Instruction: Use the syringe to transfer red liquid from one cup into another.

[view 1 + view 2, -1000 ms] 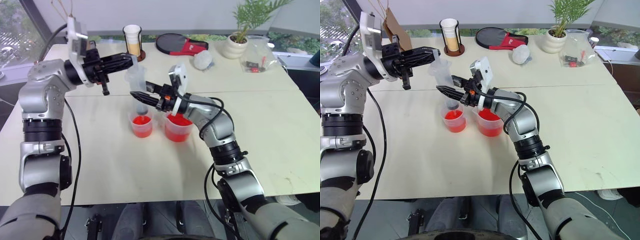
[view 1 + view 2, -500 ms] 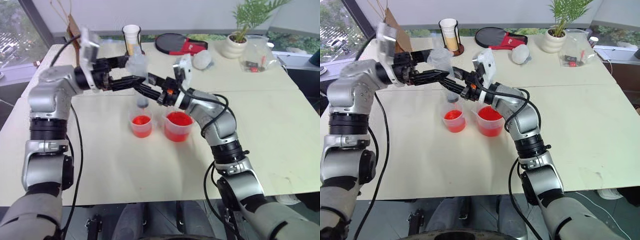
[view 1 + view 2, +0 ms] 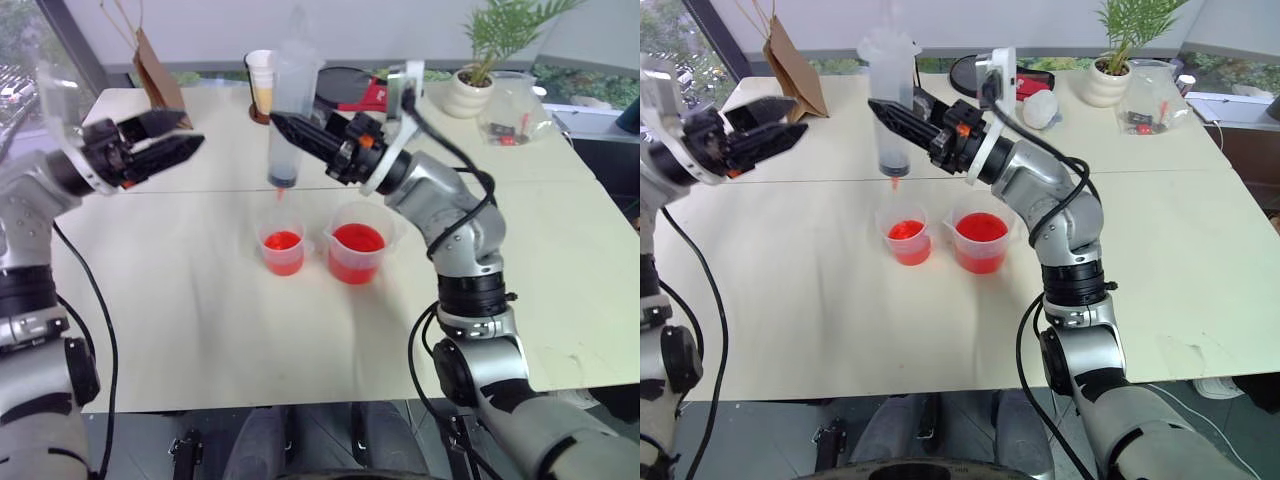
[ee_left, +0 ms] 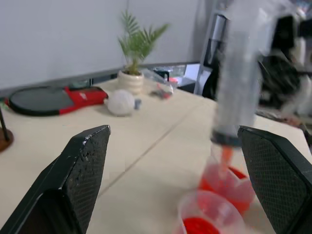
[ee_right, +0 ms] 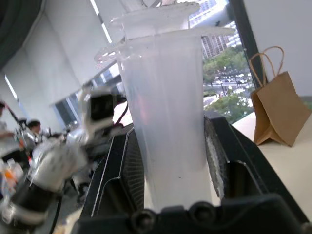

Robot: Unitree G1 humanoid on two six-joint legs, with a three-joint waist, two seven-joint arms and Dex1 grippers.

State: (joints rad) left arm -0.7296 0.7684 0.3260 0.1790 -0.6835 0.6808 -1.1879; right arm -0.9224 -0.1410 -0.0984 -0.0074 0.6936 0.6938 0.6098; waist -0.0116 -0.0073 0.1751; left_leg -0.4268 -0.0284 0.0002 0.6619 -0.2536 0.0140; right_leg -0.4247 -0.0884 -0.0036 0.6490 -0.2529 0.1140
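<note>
Right claw clamped on the syringe, upright above the smaller cup, barrel apparently empty. Left claw spread wide, well left of the cup. Likely next: setting the syringe down on the right side of the table.

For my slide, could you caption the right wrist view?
Right gripper clamps the clear syringe upright.

Probably an office or lab: a pale table by large windows carries a potted plant, table-tennis paddle, paper bag; city buildings outside.
</note>
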